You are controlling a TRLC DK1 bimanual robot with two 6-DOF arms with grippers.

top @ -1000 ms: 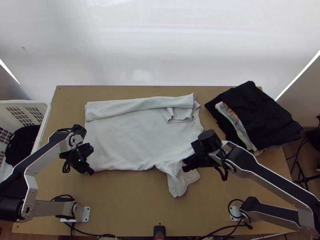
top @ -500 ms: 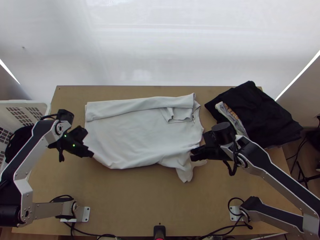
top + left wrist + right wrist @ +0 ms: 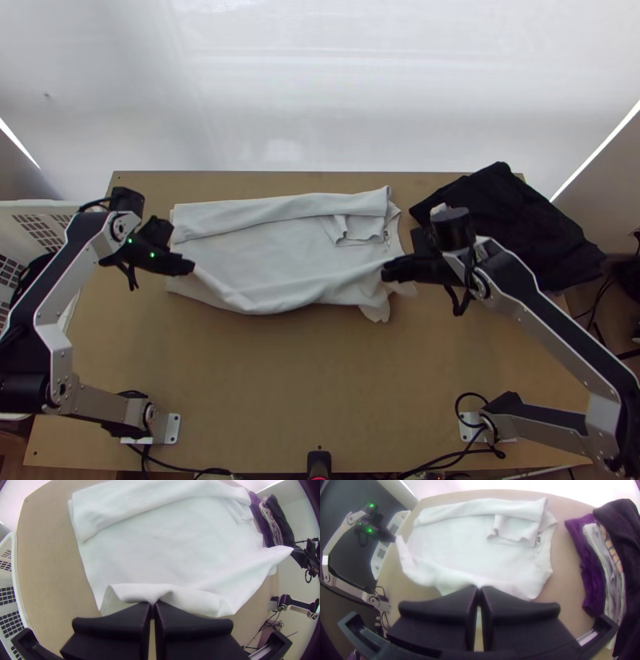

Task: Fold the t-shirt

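The light t-shirt (image 3: 280,264) lies on the table, its far side folded inward with a sleeve lying on the body. Its near side is lifted and sags between the grippers. My left gripper (image 3: 190,267) holds the near edge at the hem end; in the left wrist view, the left gripper (image 3: 153,604) is shut on the cloth. My right gripper (image 3: 386,274) is at the near edge by the neck end; in the right wrist view, the right gripper (image 3: 479,588) is shut on the shirt (image 3: 470,550), whose collar label shows.
A stack of dark and light folded clothes (image 3: 512,232) lies at the table's far right. A white basket (image 3: 44,210) with dark cloth stands beyond the left edge. The wooden table (image 3: 272,384) shows bare near the front.
Both grippers have moved up the picture, away from the near edge, raising and drawing the shirt's near side along. The near sleeve has been pulled up the table with it.
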